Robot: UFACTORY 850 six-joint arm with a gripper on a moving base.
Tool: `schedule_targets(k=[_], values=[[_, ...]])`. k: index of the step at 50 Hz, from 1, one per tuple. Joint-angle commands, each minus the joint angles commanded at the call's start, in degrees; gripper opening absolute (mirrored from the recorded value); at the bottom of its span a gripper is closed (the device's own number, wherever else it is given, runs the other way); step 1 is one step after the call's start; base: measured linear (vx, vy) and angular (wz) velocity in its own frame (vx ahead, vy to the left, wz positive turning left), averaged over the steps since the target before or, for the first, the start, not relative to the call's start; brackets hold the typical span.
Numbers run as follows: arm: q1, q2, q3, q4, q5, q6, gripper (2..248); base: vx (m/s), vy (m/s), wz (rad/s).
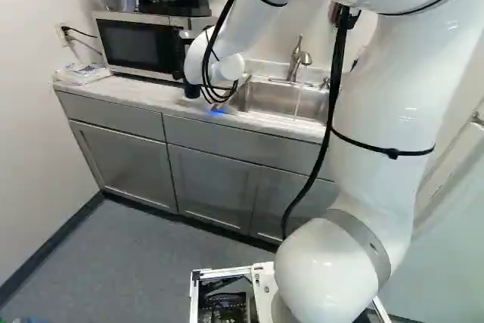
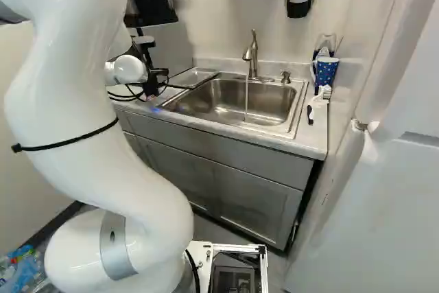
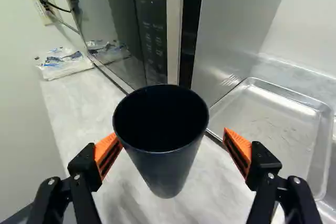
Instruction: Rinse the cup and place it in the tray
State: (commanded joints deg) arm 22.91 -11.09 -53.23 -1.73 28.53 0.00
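Currently, I have the gripper [image 2: 152,60] spread wide around the dark cup [image 3: 166,169], one finger apart from its wall. Cup upright on counter [image 3: 123,203], near microwave [image 3: 118,30] and metal tray [image 3: 273,129]. Water running from faucet [image 2: 254,56] into sink [image 2: 226,101].

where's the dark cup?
Left of the sink in the left base view; in the wrist view the dark cup is between the jaws of the open tool, by the microwave.
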Motion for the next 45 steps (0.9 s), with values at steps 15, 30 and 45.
schedule_targets(k=[15,30,45], values=[[0.0,-1.5,0.3,0.0,0.0,0.0,247,0.0,0.0,0.0],[0.1,-1.8,0.2,0.0,0.0,0.0,247,0.0,0.0,0.0],[0.3,-2.0,0.0,0.0,0.0,0.0,247,0.0,0.0,0.0]])
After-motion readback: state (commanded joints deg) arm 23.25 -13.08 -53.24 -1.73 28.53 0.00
